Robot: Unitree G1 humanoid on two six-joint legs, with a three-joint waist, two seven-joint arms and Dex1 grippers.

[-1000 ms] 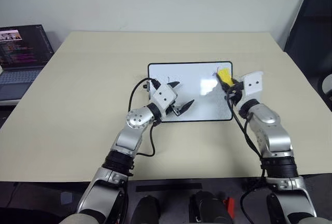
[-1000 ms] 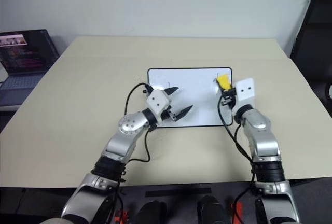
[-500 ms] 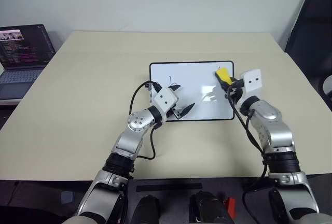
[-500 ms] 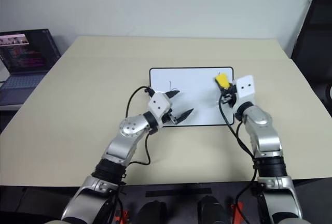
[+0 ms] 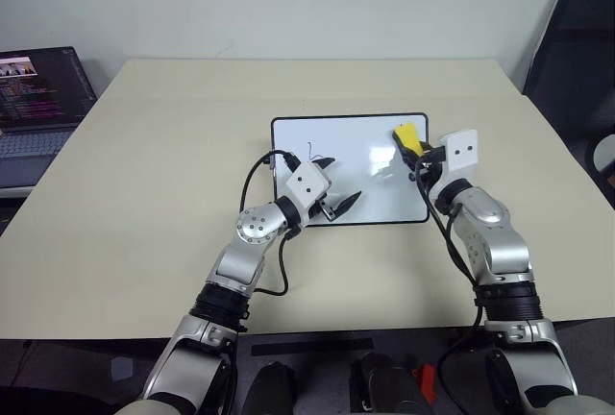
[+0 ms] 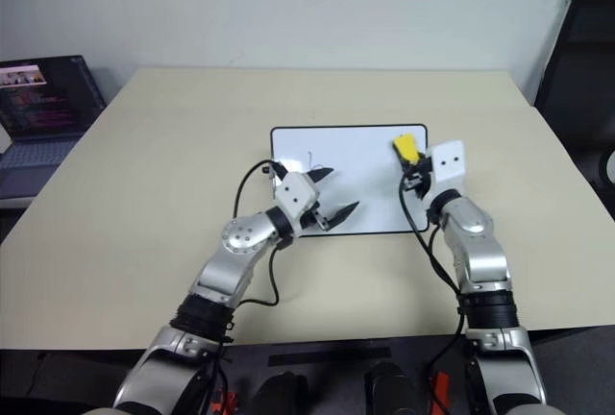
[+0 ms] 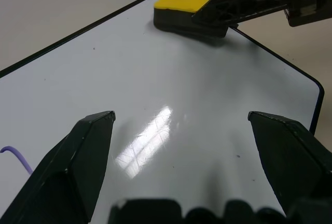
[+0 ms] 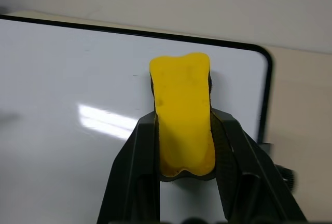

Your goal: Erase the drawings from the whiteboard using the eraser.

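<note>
The whiteboard [image 5: 351, 167] lay flat near the middle of the beige table [image 5: 154, 175], long side facing the robot. The right gripper [image 5: 415, 146] was pinched tight on the eraser [image 5: 407, 136], its two black fingers [image 8: 136, 162] pressing the yellow block from both sides. The eraser sat at the board's far right corner, black base down, on or just above the white surface; contact could not be confirmed from the views. In the right wrist view the board around the eraser [image 8: 181, 120] looked bare white, with a glare patch beside it.

The left gripper [image 5: 334, 184] rested over the near left part of the board, fingers [image 7: 72, 167] spread wide apart and holding nothing. It pointed across the board toward the eraser.

Of the drawings, a thin dark mark [image 5: 310, 149] was visible on the far left part of the board, just beyond the left gripper. A purple stroke end [image 7: 15, 157] showed at the edge of the left wrist view.

An open laptop [image 5: 38, 98] stood on a separate surface to the far left, well apart from the board. A dark chair [image 5: 577, 60] was at the right.
</note>
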